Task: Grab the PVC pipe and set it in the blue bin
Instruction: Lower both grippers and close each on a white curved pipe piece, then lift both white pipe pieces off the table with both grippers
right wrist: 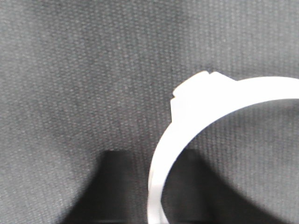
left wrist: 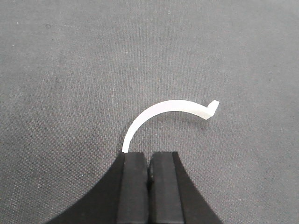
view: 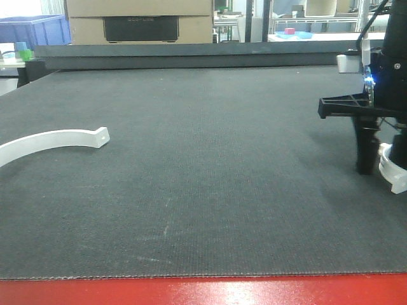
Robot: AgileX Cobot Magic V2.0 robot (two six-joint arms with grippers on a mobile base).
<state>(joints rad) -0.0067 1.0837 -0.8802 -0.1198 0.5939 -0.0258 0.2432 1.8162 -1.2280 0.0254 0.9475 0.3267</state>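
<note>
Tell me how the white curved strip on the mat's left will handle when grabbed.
Probably light: the white curved strip is thin and narrow. Likely fairly stiff, since it holds its arc lying flat on the mat. Pushed at one end, it may swivel rather than roll.

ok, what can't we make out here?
Front view: blue bin far off and small; inside hidden by its wall.
Front view: right pincer cut by the right edge; grip unclear.
Left wrist: curved pipe near end hidden behind left pincer.
Right wrist: white ring piece cropped.
</note>
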